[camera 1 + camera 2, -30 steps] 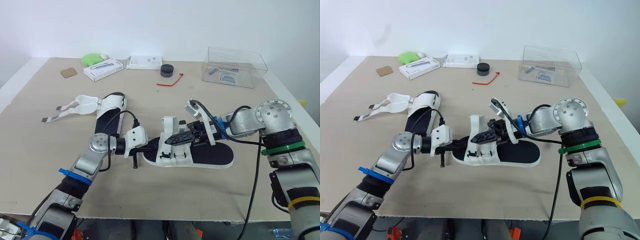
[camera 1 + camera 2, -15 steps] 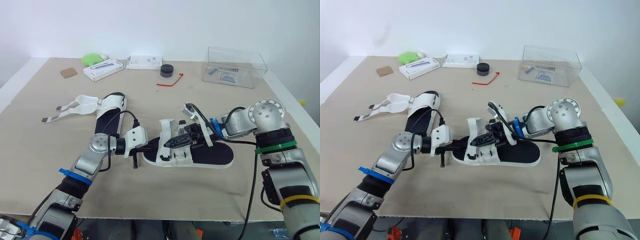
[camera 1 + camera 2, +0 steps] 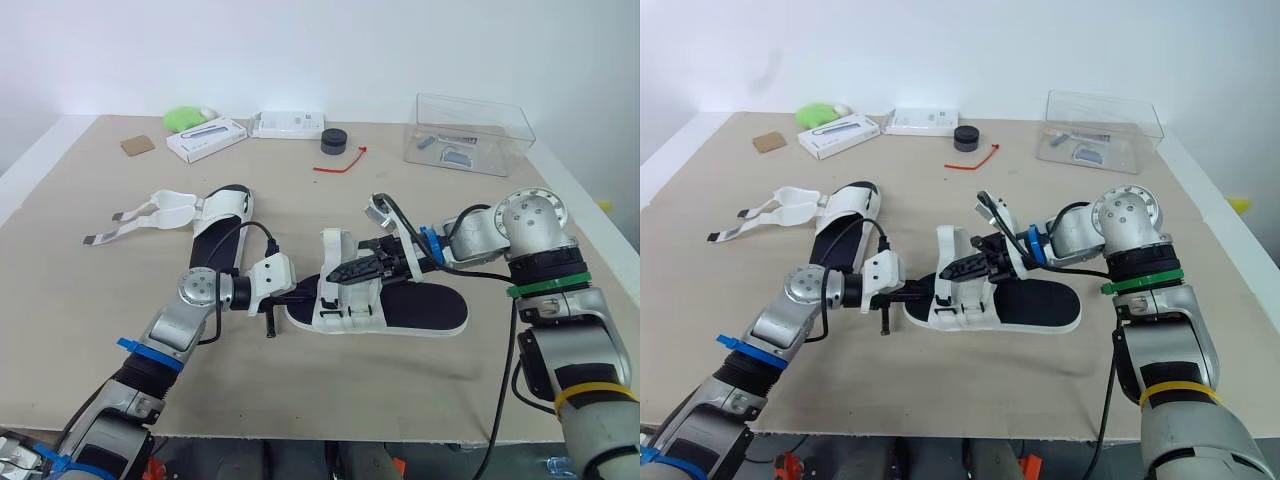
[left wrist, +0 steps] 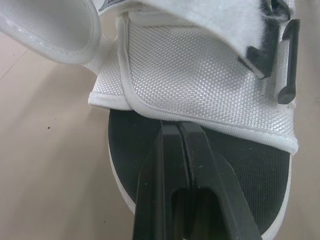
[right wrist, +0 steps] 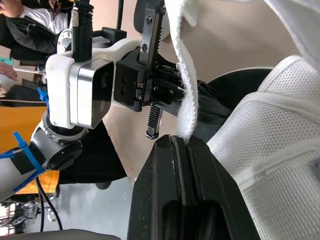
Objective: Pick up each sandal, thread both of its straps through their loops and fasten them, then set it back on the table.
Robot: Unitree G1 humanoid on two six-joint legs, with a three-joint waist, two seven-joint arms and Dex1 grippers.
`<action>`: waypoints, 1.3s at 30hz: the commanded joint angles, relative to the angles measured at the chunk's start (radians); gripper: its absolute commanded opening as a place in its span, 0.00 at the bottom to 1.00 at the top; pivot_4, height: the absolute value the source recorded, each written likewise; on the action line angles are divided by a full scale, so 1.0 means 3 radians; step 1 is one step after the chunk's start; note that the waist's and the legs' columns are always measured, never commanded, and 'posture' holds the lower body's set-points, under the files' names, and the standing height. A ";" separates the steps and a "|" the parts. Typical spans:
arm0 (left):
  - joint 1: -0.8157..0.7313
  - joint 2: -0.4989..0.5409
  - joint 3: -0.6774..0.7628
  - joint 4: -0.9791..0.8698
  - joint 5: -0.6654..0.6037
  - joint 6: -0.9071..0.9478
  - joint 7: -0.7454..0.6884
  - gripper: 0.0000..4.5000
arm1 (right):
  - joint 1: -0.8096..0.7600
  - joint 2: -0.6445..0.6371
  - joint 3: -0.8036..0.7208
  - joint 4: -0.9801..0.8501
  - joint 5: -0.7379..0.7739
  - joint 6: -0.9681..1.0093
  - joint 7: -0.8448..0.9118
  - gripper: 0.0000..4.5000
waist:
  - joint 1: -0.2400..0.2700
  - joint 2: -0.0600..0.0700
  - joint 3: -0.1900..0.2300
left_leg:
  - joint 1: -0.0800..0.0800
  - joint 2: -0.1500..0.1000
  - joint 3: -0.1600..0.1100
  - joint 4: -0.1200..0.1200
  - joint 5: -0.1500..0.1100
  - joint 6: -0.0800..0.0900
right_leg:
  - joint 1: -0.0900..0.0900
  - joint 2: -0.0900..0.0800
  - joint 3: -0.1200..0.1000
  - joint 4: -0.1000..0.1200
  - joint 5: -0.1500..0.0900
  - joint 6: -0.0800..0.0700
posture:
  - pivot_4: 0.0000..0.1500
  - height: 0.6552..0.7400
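On table [image 3: 90,300], middle: sandal [image 3: 410,308], black sole flat, white upper at end nearer left arm. One strap [image 5: 182,95] raised, pinched between closed fingers of right gripper [image 5: 176,142]. Left gripper [image 4: 178,131] at same end, fingers pressed together, nothing seen between, tips over black sole at edge of upper. Back left: second sandal [image 3: 215,228], straps loose, spread flat. Back right: clear box [image 3: 478,118]; inside, few small items [image 3: 458,157], one blue-grey. Along back edge: white packs [image 3: 207,138], green lump [image 3: 183,118], black puck [image 3: 333,142], red tie [image 3: 340,165].
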 commanded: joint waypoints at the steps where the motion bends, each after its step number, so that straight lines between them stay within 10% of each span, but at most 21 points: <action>1: 0.0073 0.0036 -0.0076 0.0060 0.0113 0.0070 0.0014 0.00 | 0.0014 -0.0054 0.0015 -0.0137 0.0196 -0.0003 0.0038 0.01 | -0.0001 0.0000 0.0000 | 0.0000 0.0000 0.0000 0.0000 0.0000 0.0000 | 0.0000 0.0000 0.0000 0.0000 0.0000 0.0000 | 1.00 1.00; 39: 0.0040 0.0026 -0.0089 0.0099 0.0121 0.0059 0.0047 0.00 | 0.0371 0.0000 -0.0015 -0.1132 -0.0754 -0.0003 0.0403 0.01 | 0.0000 0.0001 -0.0001 | 0.0000 -0.0003 -0.0002 0.0000 0.0000 0.0000 | 0.0001 -0.0004 -0.0001 -0.0001 -0.0002 0.0005 | 1.00 1.00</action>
